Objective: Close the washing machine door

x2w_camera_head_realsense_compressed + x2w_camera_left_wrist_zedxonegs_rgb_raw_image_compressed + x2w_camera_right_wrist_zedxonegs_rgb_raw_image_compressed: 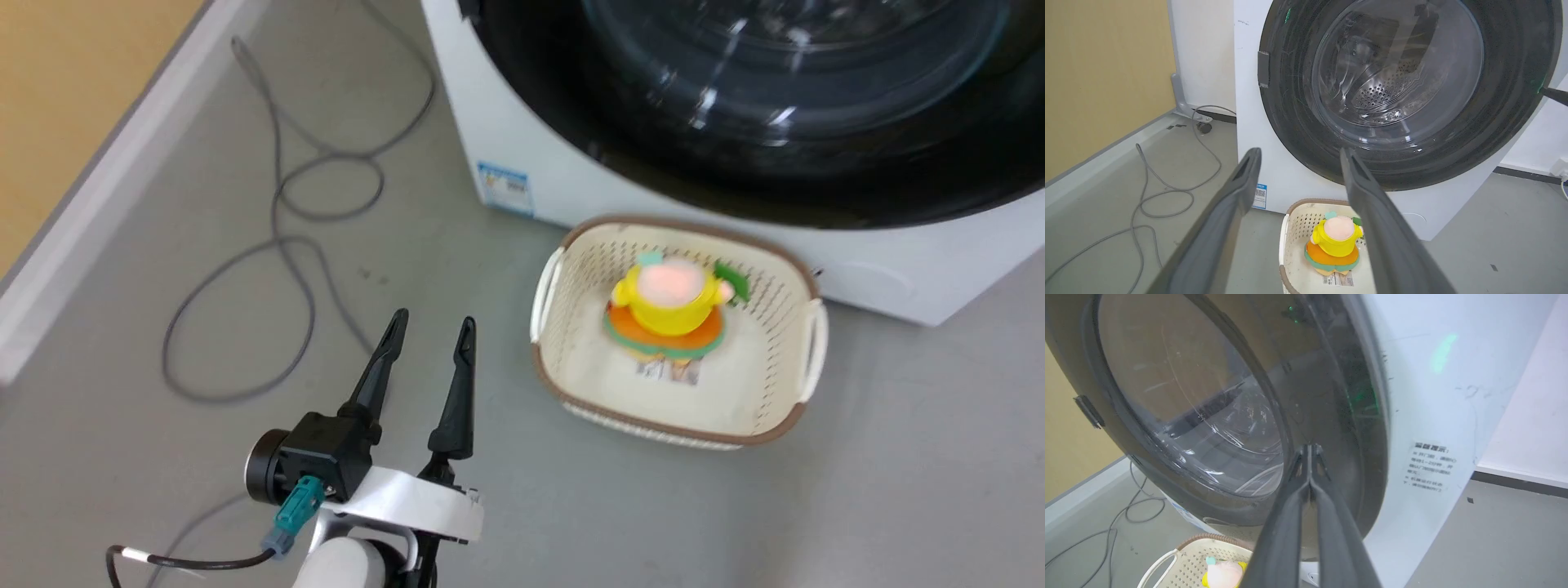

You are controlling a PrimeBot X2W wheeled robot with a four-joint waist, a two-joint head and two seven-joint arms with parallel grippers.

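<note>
Black washing machine door (775,106), top cropped.

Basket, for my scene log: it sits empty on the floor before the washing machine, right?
Not empty. The basket, on the floor before the washing machine, holds a yellow-and-orange plush toy; the head view shows it.

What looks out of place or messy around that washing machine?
A grey cable sprawls in loose loops across the floor left of the washing machine; a colourful toy sits in the basket. Nothing looks spilled or broken.
</note>
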